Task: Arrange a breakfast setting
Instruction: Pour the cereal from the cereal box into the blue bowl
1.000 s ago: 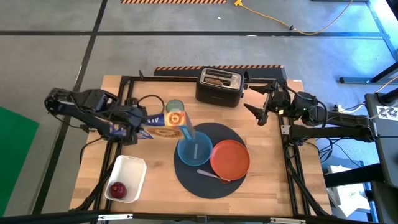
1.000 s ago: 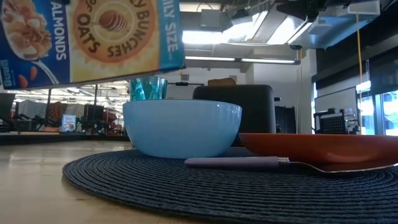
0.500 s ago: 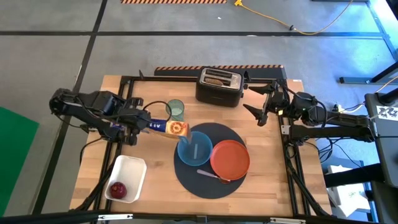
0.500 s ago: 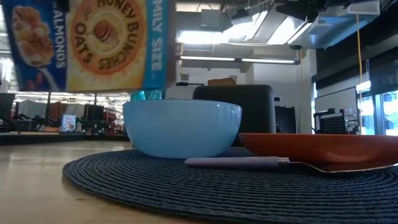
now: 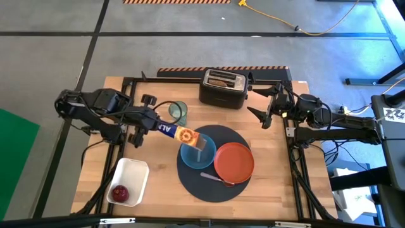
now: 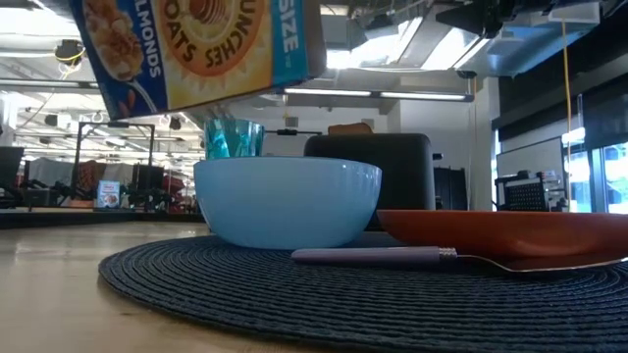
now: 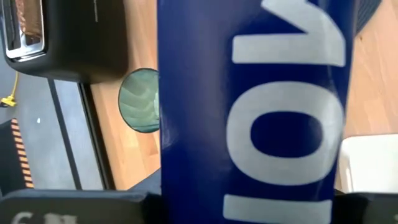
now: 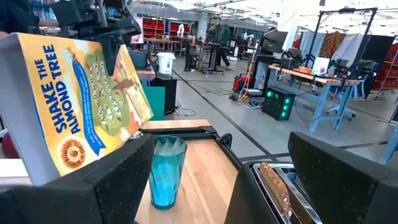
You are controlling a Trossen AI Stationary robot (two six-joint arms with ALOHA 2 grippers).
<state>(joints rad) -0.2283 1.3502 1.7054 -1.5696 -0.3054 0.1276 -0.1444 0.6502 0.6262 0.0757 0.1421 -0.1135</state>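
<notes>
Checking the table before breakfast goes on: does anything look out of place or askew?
The apple lies in the white tub off the mat, away from the setting. The cereal box, held by the left gripper, is tilted over the bowl. No spill is visible.

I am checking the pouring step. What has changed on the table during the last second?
The left pincer has turned the cereal box it holds: the box lay broad near the glass, now it points slanted with its end over the blue bowl. The left arm reached toward the bowl. Bowl, plate, spoon, mat, toaster, apple and the right pincer, open near the toaster, stayed.
</notes>
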